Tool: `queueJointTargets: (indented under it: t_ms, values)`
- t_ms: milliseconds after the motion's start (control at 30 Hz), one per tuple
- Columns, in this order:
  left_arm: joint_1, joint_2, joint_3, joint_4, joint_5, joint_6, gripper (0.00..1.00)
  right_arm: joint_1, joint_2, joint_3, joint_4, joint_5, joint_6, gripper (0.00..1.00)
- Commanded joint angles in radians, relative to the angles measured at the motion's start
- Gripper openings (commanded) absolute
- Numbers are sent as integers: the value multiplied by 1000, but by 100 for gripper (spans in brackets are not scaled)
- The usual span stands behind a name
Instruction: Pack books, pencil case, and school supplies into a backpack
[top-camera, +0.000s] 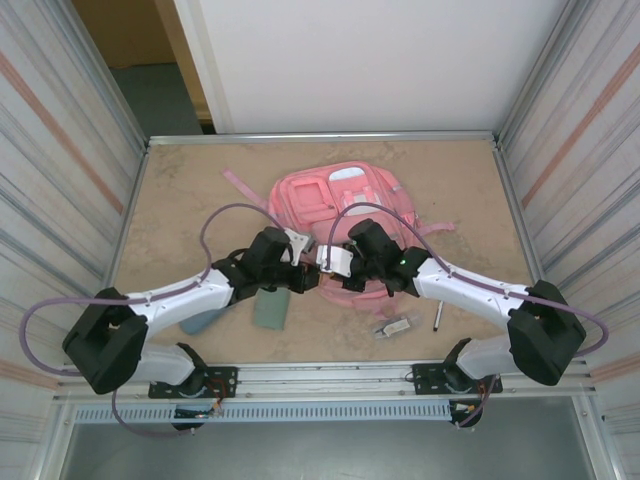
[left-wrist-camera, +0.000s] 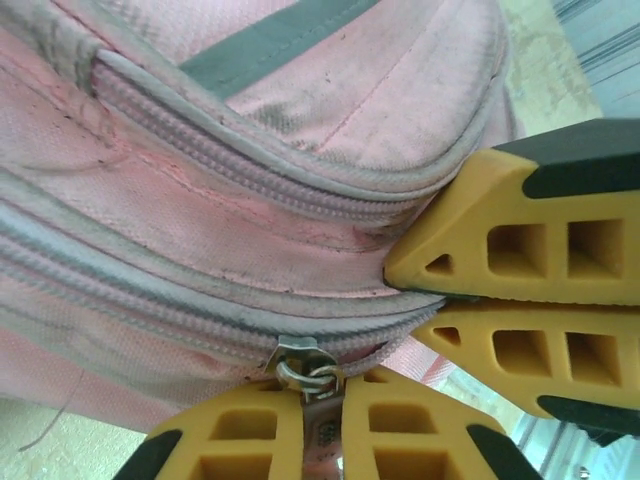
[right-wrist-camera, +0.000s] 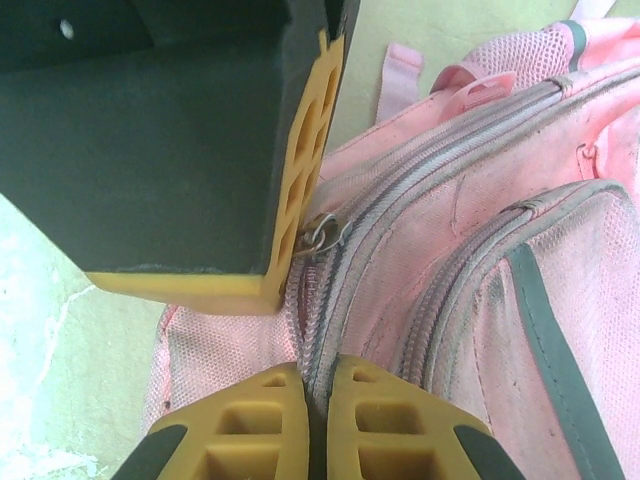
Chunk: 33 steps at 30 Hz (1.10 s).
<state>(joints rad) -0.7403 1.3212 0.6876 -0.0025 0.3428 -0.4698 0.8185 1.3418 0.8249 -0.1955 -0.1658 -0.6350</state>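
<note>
Pinching hard, the left gripper (left-wrist-camera: 322, 392) has its ribbed yellow fingers shut on the small metal zip pull (left-wrist-camera: 303, 362) of the pink backpack (top-camera: 335, 205), which is scuffed woven fabric with grey-edged zip tracks. The right gripper (right-wrist-camera: 318, 378) is clamped narrow on the seam beside that zip. The bag lies flat mid-table, its near edge covered by both wrists. On the tan table (top-camera: 180, 190), a flat sage-green book (top-camera: 270, 310) lies beside the soft blue-grey pencil case (top-camera: 203, 321), which is half hidden under the left arm. The slim pen (top-camera: 437, 318) is hard to make out.
</note>
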Motion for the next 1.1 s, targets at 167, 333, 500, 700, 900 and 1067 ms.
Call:
queueJointTargets:
  t_ms: [167,333,500,700,900,1067]
  values:
    - [217,-98,-63,13,98,-9,0,5,25,43,-41,18,-6,0]
    - [335,-86,-63,19,145,-30,0,24,47,46,-63,24,-39,0]
    - [442,-17,-43,54,178,-49,0,60,68,45,-76,63,-72,0]
    - [509,106,-7,140,343,-38,2,50,49,44,-69,46,-60,0]
    - [346,-64,-9,8,235,120,45,7,21,37,-50,-19,-18,0]
    - [208,-178,-7,-95,73,198,54,-13,24,37,-31,-60,7,0]
